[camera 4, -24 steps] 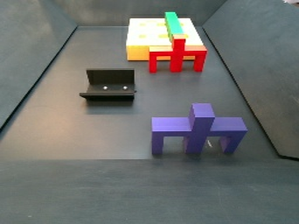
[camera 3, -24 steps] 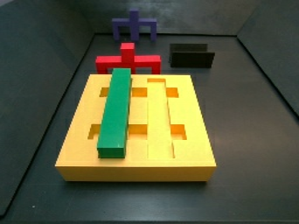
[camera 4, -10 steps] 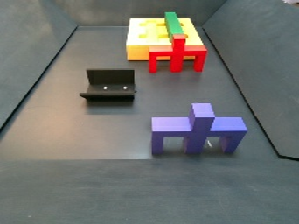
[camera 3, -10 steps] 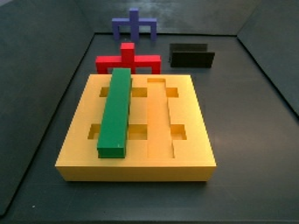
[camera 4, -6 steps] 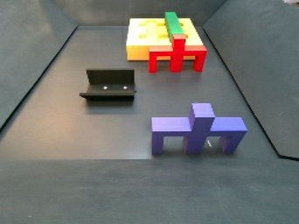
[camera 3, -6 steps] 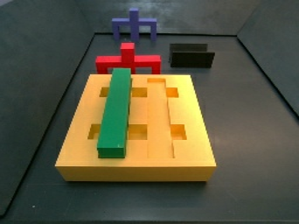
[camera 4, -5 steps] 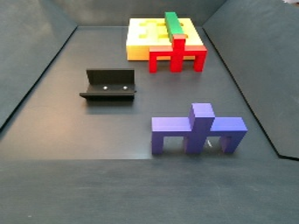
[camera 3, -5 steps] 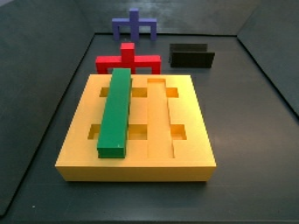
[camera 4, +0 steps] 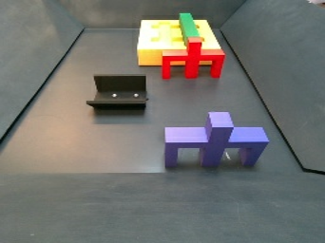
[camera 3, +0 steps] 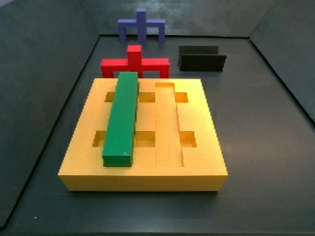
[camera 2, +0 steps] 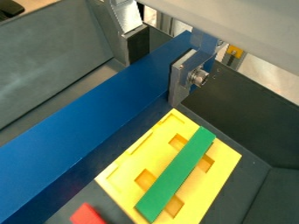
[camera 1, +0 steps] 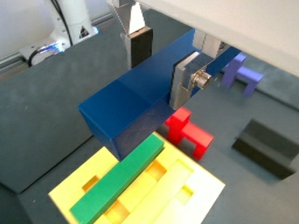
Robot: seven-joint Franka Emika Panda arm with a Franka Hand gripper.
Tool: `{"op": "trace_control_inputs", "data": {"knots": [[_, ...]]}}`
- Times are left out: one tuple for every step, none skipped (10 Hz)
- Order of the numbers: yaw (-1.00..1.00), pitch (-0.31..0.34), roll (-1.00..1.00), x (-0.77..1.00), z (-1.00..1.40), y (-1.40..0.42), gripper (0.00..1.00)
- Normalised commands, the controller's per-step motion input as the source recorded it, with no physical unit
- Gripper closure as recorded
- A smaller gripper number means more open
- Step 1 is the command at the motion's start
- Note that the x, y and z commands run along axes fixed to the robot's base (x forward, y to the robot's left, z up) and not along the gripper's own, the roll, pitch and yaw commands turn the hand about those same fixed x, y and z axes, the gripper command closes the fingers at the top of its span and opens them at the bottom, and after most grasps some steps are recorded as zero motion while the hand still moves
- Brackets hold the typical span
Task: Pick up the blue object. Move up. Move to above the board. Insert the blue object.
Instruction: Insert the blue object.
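nothing moved; gripper point(camera 1: 158, 61) holds blue object point(camera 1: 140, 101).

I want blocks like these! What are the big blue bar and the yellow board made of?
The blue bar, held in the claw above the board, looks like smooth matte plastic or painted wood: flat even colour, crisp edges, no grain. The yellow board looks the same, with clean-cut grooves. I can't tell which for sure.

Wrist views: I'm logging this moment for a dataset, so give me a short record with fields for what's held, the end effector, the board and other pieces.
held: blue bar, between the fingers
end effector: shut on the bar, high above the floor; absent from both side views
board: yellow, below the bar
in board: green bar in a groove
others: red piece, purple piece, fixture
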Motion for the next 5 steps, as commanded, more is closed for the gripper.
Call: {"op": "trace_control_inputs", "data": {"knots": [[0.04,-0.064,-0.21,0.03,-0.53,-0.28,1.00],[0.04,-0.076,-0.17,0.01,-0.63,-0.35,1.00],[0.12,-0.076,-0.07,0.09,-0.73,-0.39,1.00],[0.15,-0.083,-0.03,0.10,-0.79,-0.39,1.00],[0.14,-0.083,0.00,0.09,-0.80,-0.39,1.00]]}}
